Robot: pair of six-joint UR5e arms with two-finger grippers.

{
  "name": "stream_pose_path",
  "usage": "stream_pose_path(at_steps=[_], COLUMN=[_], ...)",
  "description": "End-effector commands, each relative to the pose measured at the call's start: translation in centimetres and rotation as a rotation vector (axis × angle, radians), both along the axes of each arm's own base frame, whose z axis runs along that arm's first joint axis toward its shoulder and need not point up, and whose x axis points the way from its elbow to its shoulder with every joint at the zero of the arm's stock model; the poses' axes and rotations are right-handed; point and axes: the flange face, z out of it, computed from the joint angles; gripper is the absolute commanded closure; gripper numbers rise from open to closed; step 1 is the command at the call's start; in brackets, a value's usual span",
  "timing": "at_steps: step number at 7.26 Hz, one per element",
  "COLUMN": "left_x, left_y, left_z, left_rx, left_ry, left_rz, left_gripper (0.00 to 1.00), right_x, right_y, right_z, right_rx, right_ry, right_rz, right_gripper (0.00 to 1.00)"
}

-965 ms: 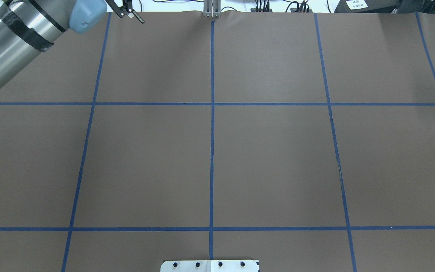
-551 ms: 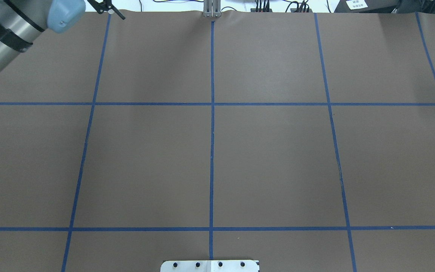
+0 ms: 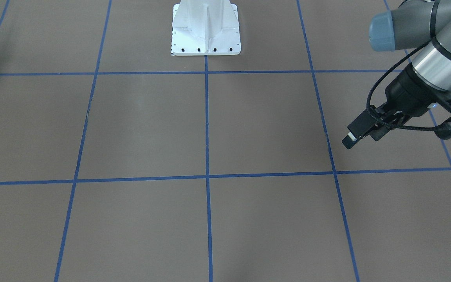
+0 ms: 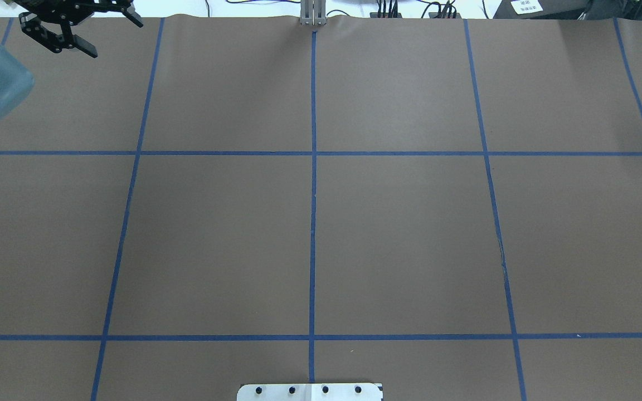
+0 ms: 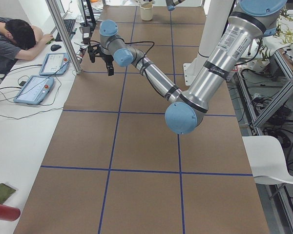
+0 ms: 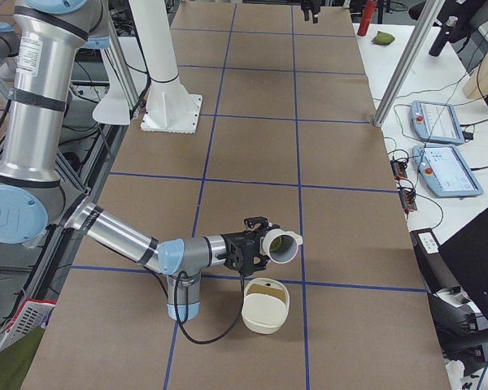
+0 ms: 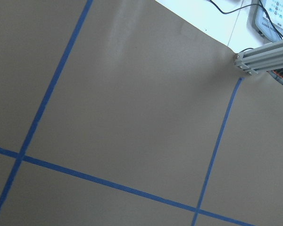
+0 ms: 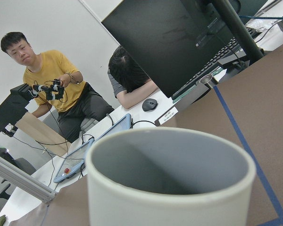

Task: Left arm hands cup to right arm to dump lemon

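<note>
The cream-white cup (image 6: 286,252) lies tilted on its side at the tip of my near right arm (image 6: 114,231) in the exterior right view, above the table. A yellow-green lemon (image 6: 274,240) shows inside its mouth. The right wrist view is filled by the cup's rim and grey inside (image 8: 170,188); the lemon is hidden there. The right gripper (image 6: 248,248) is holding the cup. My left gripper (image 4: 115,38) is open and empty at the table's far left corner, also seen in the exterior left view (image 5: 101,63).
A cream round container with a handle (image 6: 266,315) sits on the table right under the tilted cup. The white robot base (image 3: 206,31) stands at the table's edge. A metal post (image 5: 63,34), tablets and people are along the operators' side.
My left arm has swung left in the overhead view; its gripper moved left along the far edge and now shows in full.
</note>
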Motion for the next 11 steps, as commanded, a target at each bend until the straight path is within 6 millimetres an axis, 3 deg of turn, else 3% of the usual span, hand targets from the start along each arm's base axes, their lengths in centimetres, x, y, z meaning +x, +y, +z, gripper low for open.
stream_pose_path(at_steps=[1, 2, 3, 5, 7, 9, 11], left_x=[0.0, -0.6, 0.3, 0.6, 0.6, 0.5, 0.6], left_y=[3.4, 4.9, 6.1, 6.4, 6.4, 6.4, 6.4], left_z=[-1.3, -1.9, -3.1, -3.7, -3.7, -3.9, -4.3], left_rx=[0.029, 0.073, 0.084, 0.096, 0.095, 0.100, 0.104], left_ry=[-0.163, -0.307, -0.341, -0.333, -0.333, -0.331, -0.329], left_rz=[0.024, 0.033, 0.048, 0.053, 0.052, 0.053, 0.052], left_gripper=[0.00, 0.00, 0.00, 0.00, 0.00, 0.00, 0.00], right_x=[0.0, 0.0, 0.0, 0.6, 0.6, 1.0, 1.6], right_y=[-0.1, 0.1, 0.2, 2.0, 1.7, 0.4, 0.9], right_z=[0.3, 0.6, 0.7, 2.5, 2.1, 0.9, 1.6], right_rx=[-0.028, -0.036, -0.043, -0.062, -0.109, -0.166, -0.192], right_ry=[-0.037, -0.035, -0.043, -0.165, -0.329, -0.610, -0.743], right_rz=[0.000, 0.000, -0.001, 0.002, 0.010, 0.050, 0.068], right_gripper=[1.00, 1.00, 1.00, 1.00, 1.00, 1.00, 1.00])
